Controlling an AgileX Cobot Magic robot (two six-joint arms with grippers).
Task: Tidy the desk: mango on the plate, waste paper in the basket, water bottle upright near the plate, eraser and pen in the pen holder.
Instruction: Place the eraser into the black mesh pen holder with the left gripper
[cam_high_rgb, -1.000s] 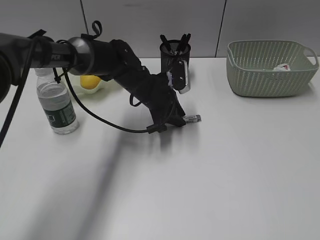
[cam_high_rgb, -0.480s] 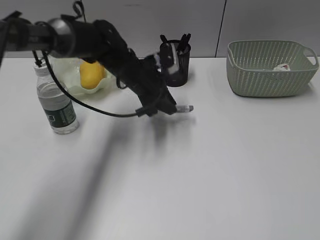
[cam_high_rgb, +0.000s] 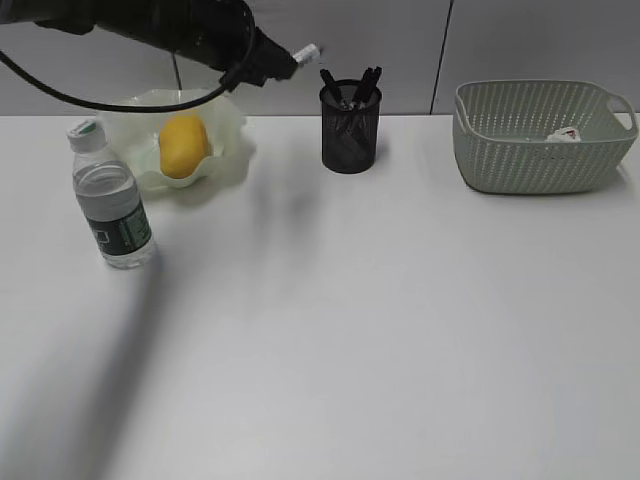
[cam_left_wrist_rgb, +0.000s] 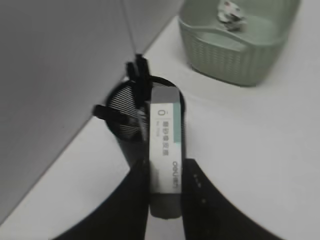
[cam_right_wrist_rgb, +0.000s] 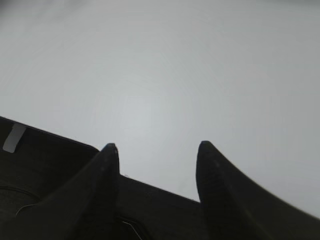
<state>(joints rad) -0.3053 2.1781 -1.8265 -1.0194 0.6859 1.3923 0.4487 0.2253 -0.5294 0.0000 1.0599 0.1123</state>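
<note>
My left gripper (cam_high_rgb: 288, 58) hangs in the air above and left of the black mesh pen holder (cam_high_rgb: 350, 130), shut on the eraser (cam_high_rgb: 306, 49). In the left wrist view the white-sleeved eraser (cam_left_wrist_rgb: 167, 150) sits clamped between the jaws of the left gripper (cam_left_wrist_rgb: 166, 175), with the pen holder (cam_left_wrist_rgb: 125, 125) just beyond it. Black pens (cam_high_rgb: 366, 82) stand in the holder. The mango (cam_high_rgb: 183, 145) lies on the pale green plate (cam_high_rgb: 228, 128). The water bottle (cam_high_rgb: 110, 200) stands upright beside the plate. The waste paper (cam_high_rgb: 565, 134) lies in the basket (cam_high_rgb: 520, 150). My right gripper (cam_right_wrist_rgb: 157, 147) is open over bare desk.
The grey wall (cam_high_rgb: 400, 40) rises right behind the pen holder, plate and basket. In the left wrist view the basket (cam_left_wrist_rgb: 235, 55) stands beyond the pen holder. The white desk (cam_high_rgb: 380, 330) stretches in front of all the objects.
My left arm has lifted off the desk with the eraser and swung up and back to the left, from in front of the pen holder to above the plate's right edge.
</note>
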